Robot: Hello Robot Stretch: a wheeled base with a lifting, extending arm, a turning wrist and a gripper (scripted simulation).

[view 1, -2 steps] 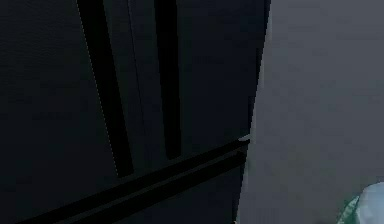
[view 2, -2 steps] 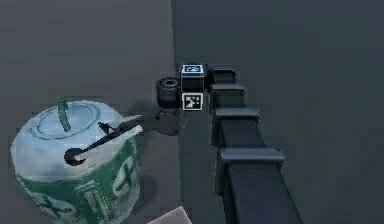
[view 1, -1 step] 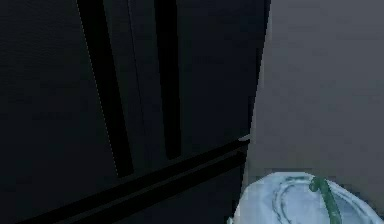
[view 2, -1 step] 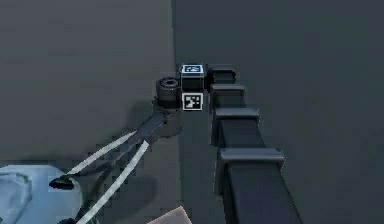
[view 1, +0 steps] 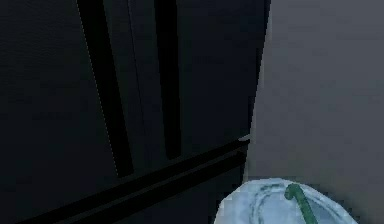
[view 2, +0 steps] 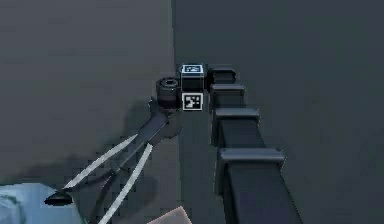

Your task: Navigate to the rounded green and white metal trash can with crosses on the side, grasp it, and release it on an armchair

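A rounded white and pale green thing with a green strip on its rim sits at the forward view's bottom right; its shape and colour fit the trash can. A pale blue-white rounded blob lies at the arm side view's bottom left. The dark arm rises from the bottom edge, with two white marker squares at its far end. The gripper reaches down and left, and its thin fingers end at that blob. I cannot tell whether it holds anything.
A tall dark cabinet front with upright grooves stands close ahead, and a grey wall is at the right. In the arm side view a grey wall meets a darker wall. A pale pinkish corner shows at the bottom edge.
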